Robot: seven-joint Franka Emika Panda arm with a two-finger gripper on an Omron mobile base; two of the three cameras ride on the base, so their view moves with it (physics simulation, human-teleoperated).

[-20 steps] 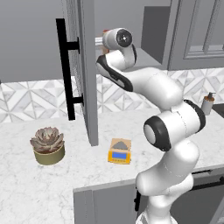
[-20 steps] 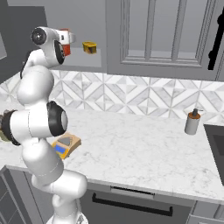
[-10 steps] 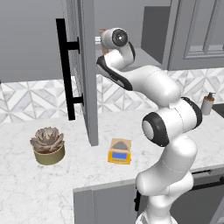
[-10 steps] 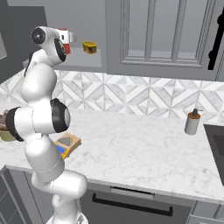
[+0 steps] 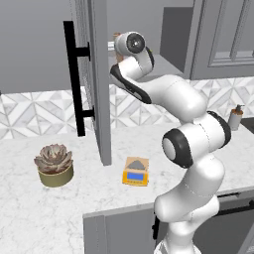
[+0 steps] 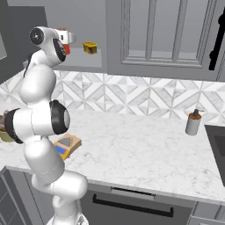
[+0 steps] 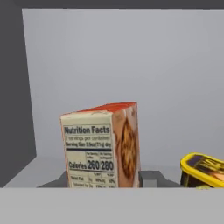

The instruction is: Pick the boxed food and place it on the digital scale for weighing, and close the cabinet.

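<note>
Inside the open cabinet (image 5: pixel 97 74), the gripper (image 7: pixel 107 180) has just drawn its jaws in from a wide spread, and we now see them pinching the boxed food (image 7: pixel 103 146) low on its two sides, a grey fingertip touching each flank of the carton in the hand view. The box stands upright on the cabinet shelf (image 6: pixel 83 59), its base not visibly lifted, with the squat yellow tin (image 7: pixel 202 170) beside it and apart from it, toward the shelf's other end. From the right base view we make out the red carton (image 6: pixel 64 36) at the wrist's end, well back from the shelf's front edge. The arm itself has scarcely shifted over the last second; the closing of the jaws is the change. We judge that the grasp is made and the lift comes next, a careful pull outward so the carton clears the tin and the door's edge. The digital scale (image 5: pixel 136 172) lies bare on the counter (image 5: pixel 74 213) below the open door, near the counter's front edge, with the potted succulent (image 5: pixel 53 163) well to one side. The door, with its long black handle (image 5: pixel 74 79), hangs open and is not yet closed.
</note>
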